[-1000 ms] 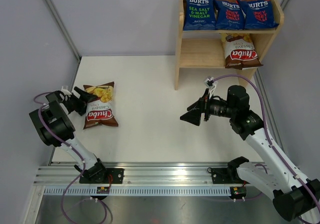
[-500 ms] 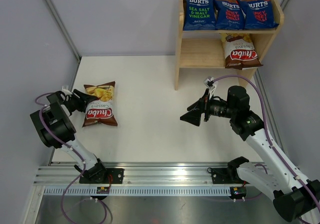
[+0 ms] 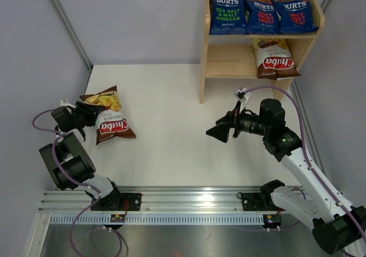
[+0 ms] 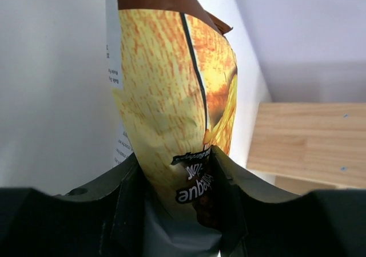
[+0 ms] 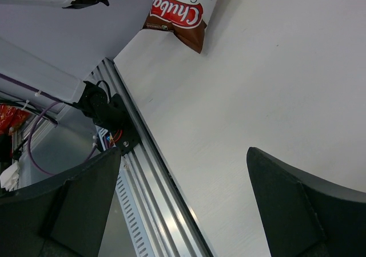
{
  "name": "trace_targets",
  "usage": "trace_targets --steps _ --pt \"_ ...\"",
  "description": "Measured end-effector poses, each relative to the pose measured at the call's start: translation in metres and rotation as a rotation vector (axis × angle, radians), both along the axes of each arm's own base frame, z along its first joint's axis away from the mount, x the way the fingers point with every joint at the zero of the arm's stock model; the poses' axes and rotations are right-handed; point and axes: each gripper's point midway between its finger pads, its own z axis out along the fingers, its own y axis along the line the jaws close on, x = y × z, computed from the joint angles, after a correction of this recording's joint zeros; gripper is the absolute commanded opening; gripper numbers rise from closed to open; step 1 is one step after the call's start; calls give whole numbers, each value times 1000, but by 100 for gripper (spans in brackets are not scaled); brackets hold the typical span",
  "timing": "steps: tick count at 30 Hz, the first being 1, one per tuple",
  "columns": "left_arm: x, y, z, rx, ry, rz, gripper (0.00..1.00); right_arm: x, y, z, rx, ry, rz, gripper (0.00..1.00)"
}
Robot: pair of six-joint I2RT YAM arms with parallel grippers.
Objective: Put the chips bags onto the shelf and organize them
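Observation:
A brown-white Chuba chips bag (image 3: 110,119) lies askew at the table's left side. My left gripper (image 3: 86,115) is shut on its near-left edge. In the left wrist view the bag (image 4: 171,97) runs up from between the jaws of that gripper (image 4: 177,194). The right wrist view catches the bag (image 5: 180,16) at its top edge. My right gripper (image 3: 220,132) hovers open and empty over the table's middle right, also seen as (image 5: 184,151). The wooden shelf (image 3: 203,68) at the back right carries three blue BURTS bags (image 3: 263,15) on top and a second Chuba bag (image 3: 274,59) at the lower right.
The shelf's lower tier has bare wood (image 3: 229,59) left of the Chuba bag. Grey walls close in the table on the left, back and right. An aluminium rail (image 3: 189,202) with the arm bases runs along the near edge.
My left gripper has closed on the Chuba bag's edge and risen, turning and dragging the bag with it. The right arm has not moved.

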Motion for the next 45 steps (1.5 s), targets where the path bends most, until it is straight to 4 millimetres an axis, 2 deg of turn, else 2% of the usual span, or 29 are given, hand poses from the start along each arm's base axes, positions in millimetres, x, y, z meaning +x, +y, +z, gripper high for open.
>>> trace_targets --steps 4,8,11,14,18,20,23,25,27,28,30,35,39,45 --pt "-2 -2 24 -34 -66 80 17 5 -2 -2 -9 -3 -25 100" --pt "4 -21 58 -67 -140 90 19 11 -3 -5 -13 17 -61 100" --pt "4 -47 92 -82 -212 73 21 17 -2 -5 13 46 -103 99" --pt "-3 -79 131 -89 -293 43 23 29 -2 -5 66 77 -175 100" --pt "-24 -124 180 -104 -402 3 23 36 5 -17 184 171 -215 99" --pt "-37 -143 199 -124 -441 -1 24 40 11 -23 291 219 -218 99" --pt "-58 -161 219 -175 -489 8 24 38 19 -47 420 321 -215 99" --pt "-71 -171 226 -222 -507 17 24 33 27 -59 474 387 -212 99" --pt "-81 -179 233 -264 -522 23 24 27 40 -55 521 388 -194 99" --pt "-86 -184 236 -288 -527 24 24 28 43 -48 546 368 -189 99" --pt "-96 -192 242 -334 -538 23 23 7 67 -26 598 320 -107 99" --pt "-115 -206 253 -429 -549 26 22 -19 106 19 693 220 -7 99" --pt "-127 -211 256 -497 -553 33 22 -19 127 35 733 152 -11 99" --pt "-135 -209 254 -563 -544 54 22 -16 154 39 735 92 -29 99"
